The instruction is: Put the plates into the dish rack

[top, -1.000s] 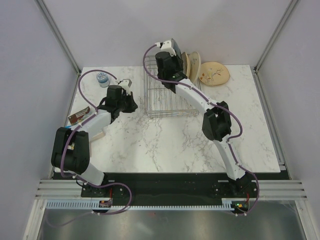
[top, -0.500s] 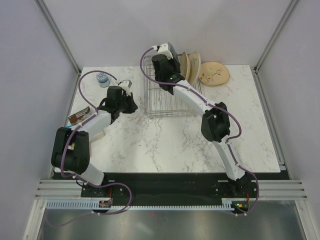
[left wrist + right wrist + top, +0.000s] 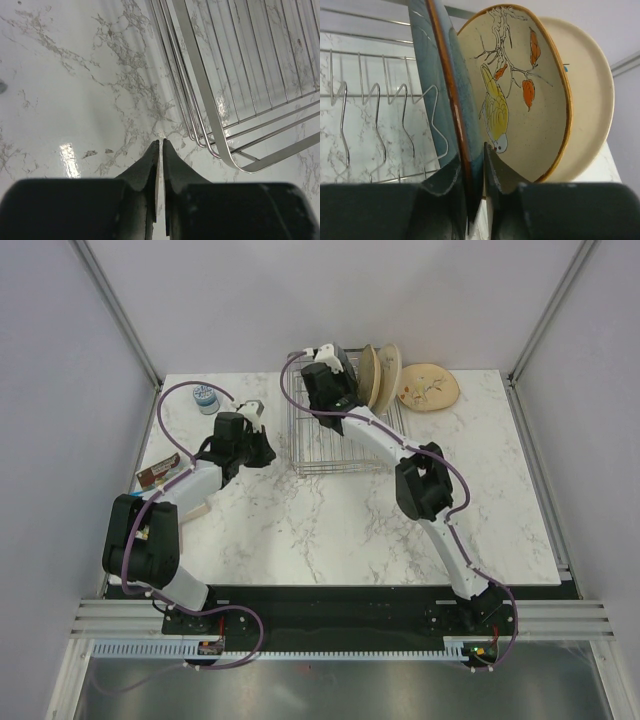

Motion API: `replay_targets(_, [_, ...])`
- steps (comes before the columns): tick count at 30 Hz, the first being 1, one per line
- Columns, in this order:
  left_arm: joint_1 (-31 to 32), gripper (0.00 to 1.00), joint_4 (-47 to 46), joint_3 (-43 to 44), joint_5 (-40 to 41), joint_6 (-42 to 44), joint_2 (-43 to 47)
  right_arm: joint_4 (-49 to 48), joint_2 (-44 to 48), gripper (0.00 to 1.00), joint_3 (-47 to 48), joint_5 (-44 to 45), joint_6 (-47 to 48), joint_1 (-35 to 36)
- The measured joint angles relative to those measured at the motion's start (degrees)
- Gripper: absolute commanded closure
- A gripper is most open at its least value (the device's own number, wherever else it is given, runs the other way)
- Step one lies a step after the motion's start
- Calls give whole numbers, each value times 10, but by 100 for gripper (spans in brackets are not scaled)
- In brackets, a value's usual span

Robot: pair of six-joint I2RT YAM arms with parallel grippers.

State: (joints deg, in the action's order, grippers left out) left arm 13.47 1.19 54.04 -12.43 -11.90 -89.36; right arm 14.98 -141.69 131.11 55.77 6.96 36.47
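My right gripper (image 3: 471,155) is shut on the rim of the dark teal-grey plate (image 3: 431,75), which it holds upright on edge over the back of the silver wire dish rack (image 3: 335,445). From above, the gripper (image 3: 338,368) and this plate (image 3: 350,368) are at the rack's far side. Right behind it a cream plate with a bird and leaf sprigs (image 3: 520,80) and a plain cream plate face (image 3: 592,100) stand on edge. Another cream sprig plate (image 3: 428,387) lies flat to the rack's right. My left gripper (image 3: 161,142) is shut and empty beside the rack's corner (image 3: 200,85).
Rack tines and wires (image 3: 370,53) stand free to the left of the held plate. A small blue-and-white round object (image 3: 205,397) sits at the back left. A brown bar (image 3: 157,474) lies by the left edge. My left gripper (image 3: 262,452) hovers left of the rack.
My right gripper has moved lower with the teal plate, down toward the rack. The left arm has hardly moved.
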Motion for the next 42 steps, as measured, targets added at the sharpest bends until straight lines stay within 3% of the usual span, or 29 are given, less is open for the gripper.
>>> replay_targets(1, [0, 75, 2, 0, -1, 0, 0, -4, -2, 52, 0, -2, -3, 0])
replay_targets(4, [-3, 66, 9, 0, -2, 0, 0, -13, 2, 29, -8, -2, -1, 1])
replay_targets(7, [-8, 60, 22, 0, -1, 2, 0, -25, 27, 16, -52, -5, 15, 1])
replay_targets(16, [-22, 58, 48, 7, 1, 16, 9, -78, 184, 13, -225, -8, 79, -2])
replay_targets(22, [-21, 57, 52, 16, 1, 22, 23, -108, 247, 12, -221, 9, 88, -12])
replay_targets(26, [-21, 46, 62, 18, 3, 26, 33, -110, 258, 2, -219, 7, 79, -21])
replay_targets(28, [-22, 42, 68, 18, 3, 29, 44, -92, 265, 2, -219, -2, 54, -30])
replay_targets(30, [-22, 41, 76, 18, 4, 32, 62, -54, 281, 2, -219, -39, 15, -56])
replay_targets(32, [-21, 25, 85, 18, 6, 33, 91, -26, 301, 2, -220, -107, -13, -108])
replay_targets(33, [-21, 24, 89, 17, 5, 33, 111, -22, 312, 2, -224, -144, -4, -147])
replay_targets(37, [-17, 24, 88, -5, 2, 40, 209, -53, 351, 7, -294, -240, 124, -296])
replay_targets(42, [-10, 25, 91, -44, 7, 63, 259, -146, 356, 12, -464, -322, 289, -373])
